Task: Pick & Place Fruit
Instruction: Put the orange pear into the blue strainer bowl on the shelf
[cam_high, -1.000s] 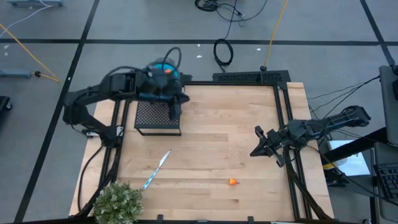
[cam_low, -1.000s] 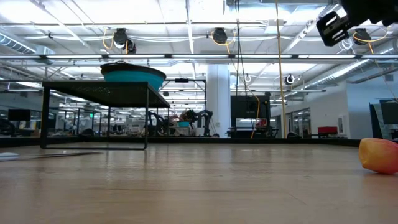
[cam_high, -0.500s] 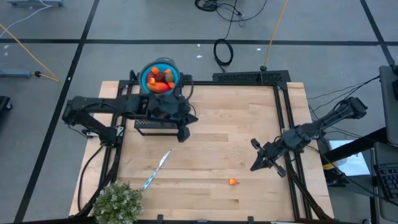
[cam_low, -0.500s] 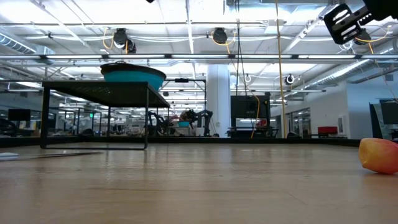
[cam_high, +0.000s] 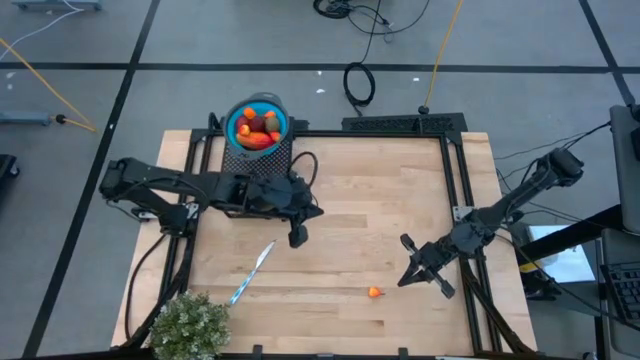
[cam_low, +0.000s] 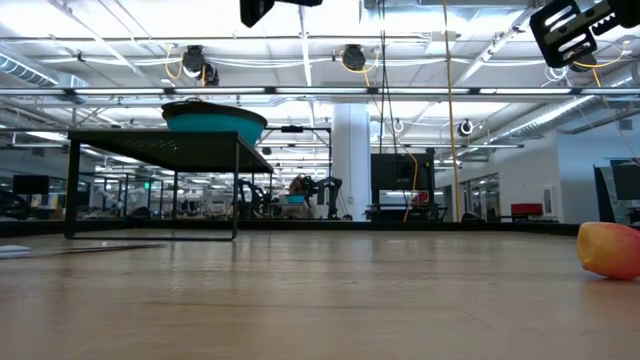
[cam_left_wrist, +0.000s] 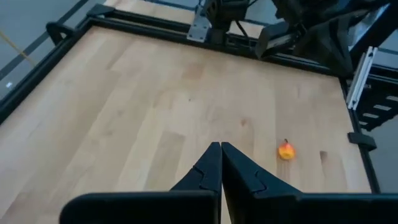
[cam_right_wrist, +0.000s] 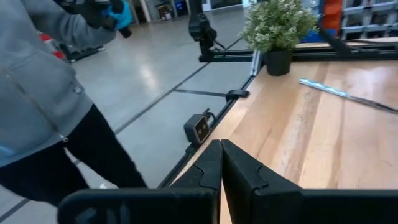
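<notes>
1. At the near edge of the wooden counter (cam_high: 350, 200), a bushy green plant (cam_high: 188, 325) stood at the left corner.
2. One small orange fruit (cam_high: 374, 293) lay alone on the boards near that front edge, toward the right; the low view showed it resting on the wood at the far right of the picture (cam_low: 609, 249).
3. A slim blue-handled knife (cam_high: 252, 271) lay flat on the counter between the plant and the left arm.
4. The right tool (cam_high: 407, 281) hung well above the counter, to the right of the orange fruit, not touching it, its fingers pressed together and holding nothing.
5. The left tool (cam_high: 297, 238) hovered over the middle of the counter, its fingers also pressed together and empty.
6. Farther back, a black mesh stand (cam_high: 268, 158) carried a blue bowl (cam_high: 240, 113) with the rest of the fruit (cam_high: 259, 130) piled inside.
7. Beyond the counter's front edge, the right wrist view showed a person in a grey sleeve (cam_right_wrist: 43, 81) on the floor.
</notes>
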